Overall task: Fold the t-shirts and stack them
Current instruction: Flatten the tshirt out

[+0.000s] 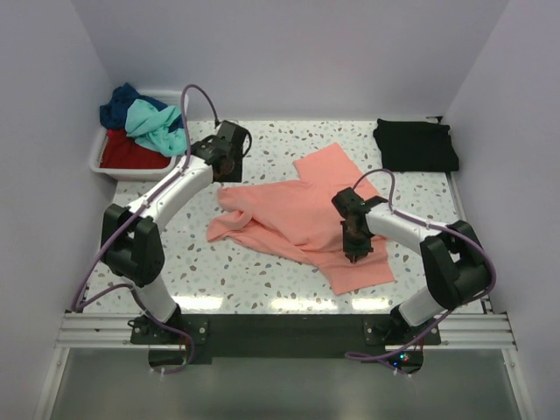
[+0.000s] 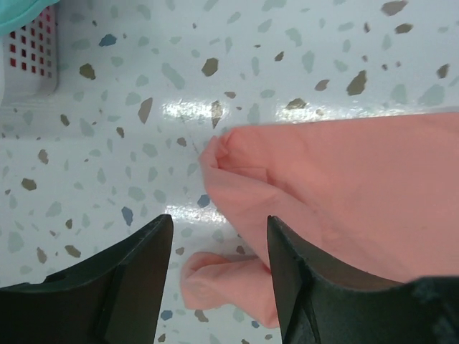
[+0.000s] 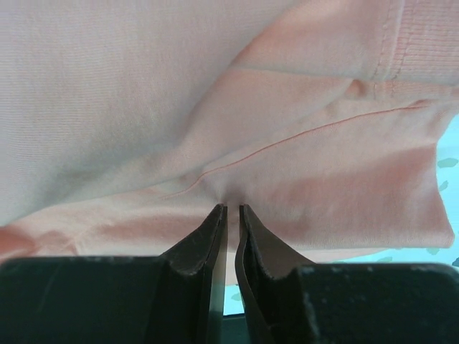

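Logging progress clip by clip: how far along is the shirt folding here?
Done: the black shirt lies folded at the far right. In hand: the pink shirt is rumpled mid-table, right gripper just above it, left gripper open at its edge. Left: teal shirt, navy shirt and red shirt, unfolded in the bin; nothing stacked yet.

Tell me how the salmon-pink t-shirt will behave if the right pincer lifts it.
Likely floppy: the salmon-pink t-shirt lies rumpled on the table, so it should hang limp from the right pincer. Probably light: thin cloth lies beneath the nearly shut jaws. The far part may drag and bunch.
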{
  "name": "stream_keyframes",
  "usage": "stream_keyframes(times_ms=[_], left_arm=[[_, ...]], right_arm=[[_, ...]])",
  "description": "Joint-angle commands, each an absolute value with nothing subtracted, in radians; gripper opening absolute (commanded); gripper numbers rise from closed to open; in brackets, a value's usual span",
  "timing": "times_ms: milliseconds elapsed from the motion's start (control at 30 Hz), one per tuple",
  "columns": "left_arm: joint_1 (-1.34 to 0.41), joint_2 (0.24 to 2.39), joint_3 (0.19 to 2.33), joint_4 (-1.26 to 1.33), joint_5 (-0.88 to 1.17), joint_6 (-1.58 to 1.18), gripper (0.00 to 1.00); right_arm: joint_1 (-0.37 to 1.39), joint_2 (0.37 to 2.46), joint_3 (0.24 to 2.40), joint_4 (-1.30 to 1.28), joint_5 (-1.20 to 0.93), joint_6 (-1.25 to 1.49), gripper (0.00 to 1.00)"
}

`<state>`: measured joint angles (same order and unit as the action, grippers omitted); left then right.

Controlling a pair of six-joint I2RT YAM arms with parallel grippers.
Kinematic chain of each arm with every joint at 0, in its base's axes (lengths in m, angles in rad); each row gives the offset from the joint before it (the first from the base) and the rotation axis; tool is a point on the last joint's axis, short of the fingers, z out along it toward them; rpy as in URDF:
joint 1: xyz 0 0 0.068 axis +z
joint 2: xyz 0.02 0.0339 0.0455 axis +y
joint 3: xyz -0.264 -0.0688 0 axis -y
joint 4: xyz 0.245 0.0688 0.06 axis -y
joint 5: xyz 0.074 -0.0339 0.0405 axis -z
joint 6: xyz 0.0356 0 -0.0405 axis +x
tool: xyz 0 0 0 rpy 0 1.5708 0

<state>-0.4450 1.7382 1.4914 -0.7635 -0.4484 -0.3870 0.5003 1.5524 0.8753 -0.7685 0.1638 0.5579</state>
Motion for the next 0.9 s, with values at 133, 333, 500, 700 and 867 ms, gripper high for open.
stream_keyframes(times_ms=[133, 333, 500, 700, 867], left_arm=[[-0.443, 1.762, 1.473, -0.568, -0.166, -0.469, 0.58], [-0.463, 1.753, 1.413, -0.592, -0.092, -0.471, 0.61], [-0.492, 1.74, 1.33, -0.604, -0.038, -0.445, 0.59], [-0.525, 1.75, 1.281, -0.607, -0.072, -0.439, 0.55], [-0.526, 1.759, 1.232, -0.62, -0.184, -0.483, 0.54]], right_arm=[[0.506, 1.477, 0.989, -0.762, 0.215, 0.538, 0.25], [0.508, 1.548, 1.094, -0.729, 0.221, 0.523, 0.34], [0.508, 1.664, 1.181, -0.69, 0.196, 0.522, 0.34], [0.505, 1.765, 1.219, -0.612, 0.134, 0.503, 0.34], [0.505, 1.838, 1.215, -0.549, 0.087, 0.492, 0.34]])
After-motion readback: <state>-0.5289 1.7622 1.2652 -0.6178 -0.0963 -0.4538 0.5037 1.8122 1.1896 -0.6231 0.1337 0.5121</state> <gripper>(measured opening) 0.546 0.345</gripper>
